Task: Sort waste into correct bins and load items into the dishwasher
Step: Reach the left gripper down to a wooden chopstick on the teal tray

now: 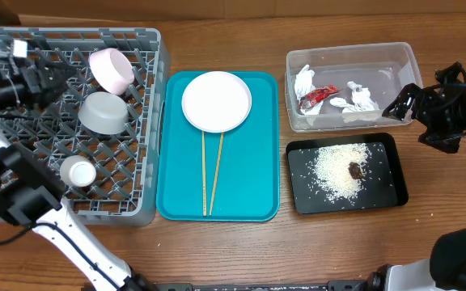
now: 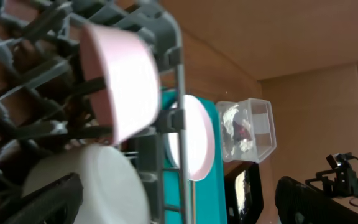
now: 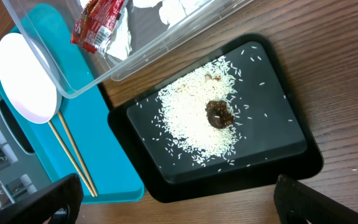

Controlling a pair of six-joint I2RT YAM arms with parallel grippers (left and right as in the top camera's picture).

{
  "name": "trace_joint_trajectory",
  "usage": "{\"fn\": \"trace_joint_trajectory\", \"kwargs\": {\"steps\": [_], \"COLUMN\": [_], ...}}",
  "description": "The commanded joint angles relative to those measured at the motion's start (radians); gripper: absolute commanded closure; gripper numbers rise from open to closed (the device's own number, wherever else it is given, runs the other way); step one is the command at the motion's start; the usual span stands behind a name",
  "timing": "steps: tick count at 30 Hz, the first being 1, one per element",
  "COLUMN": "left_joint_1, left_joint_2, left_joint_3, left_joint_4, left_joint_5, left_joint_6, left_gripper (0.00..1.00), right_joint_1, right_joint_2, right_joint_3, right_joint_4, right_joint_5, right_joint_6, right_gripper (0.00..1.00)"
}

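Overhead view: the left gripper [image 1: 65, 74] hangs over the dish rack [image 1: 79, 34], just beside the small dish [image 1: 112, 69], which stands on edge among the pegs near the bowl [image 1: 105, 112] and the cup [image 1: 79, 171]. The plate [image 1: 217, 101] and the chopsticks [image 1: 209, 174] lie on the teal tray [image 1: 176, 186], so loading is judged part done. The napkins [image 1: 358, 101] and the wrapper [image 1: 318, 95] lie in the tub [image 1: 395, 52]. Left wrist view: the fingers stand fully apart and hold nothing. The dish leans on the pegs, apparently free of both fingers, though the close, tilted view leaves this uncertain. The arm should rise straight clear of the rack before swinging toward the plate, so that neither finger clips the dish rim or a peg. Right wrist view: the right gripper [image 3: 176, 202] is likewise wide open and empty, above the black tray [image 3: 278, 140], which holds the rice [image 3: 191, 124] and the brown lump [image 3: 219, 114]. The plate lies flat, so a grip on its rim is judged best, without dragging the chopsticks that run from its edge.
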Motion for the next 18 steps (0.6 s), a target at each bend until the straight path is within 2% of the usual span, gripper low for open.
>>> {"fn": "trace_joint_trajectory", "kwargs": {"steps": [1,5,9,11,13,18], "left_joint_1": [-0.033,-0.098,-0.206,-0.28,-0.34,-0.46], "left_joint_2": [-0.146,-0.23,-0.299,-0.328,-0.34,-0.339], "left_joint_3": [0.01,0.01,0.01,0.01,0.01,0.01], "left_joint_4": [-0.029,-0.043,-0.057,-0.048,-0.039,-0.051], "left_joint_5": [-0.01,-0.179,-0.486,-0.696,-0.823,-0.82], "left_joint_6": [-0.009,-0.168,-0.336,-0.462,-0.509,-0.534], "left_gripper": [0.0,0.0,0.0,0.0,0.0,0.0], "right_joint_1": [0.001,0.001,0.001,0.001,0.001,0.001], "right_joint_2": [-0.009,-0.009,-0.009,-0.009,-0.009,-0.009], "right_joint_3": [0.019,0.019,0.019,0.019,0.019,0.019], "right_joint_4": [0.002,0.002,0.001,0.002,0.001,-0.005], "right_joint_5": [0.005,0.005,0.005,0.005,0.002,0.002], "right_joint_6": [0.0,0.0,0.0,0.0,0.0,0.0], "right_gripper": [0.0,0.0,0.0,0.0,0.0,0.0]}}
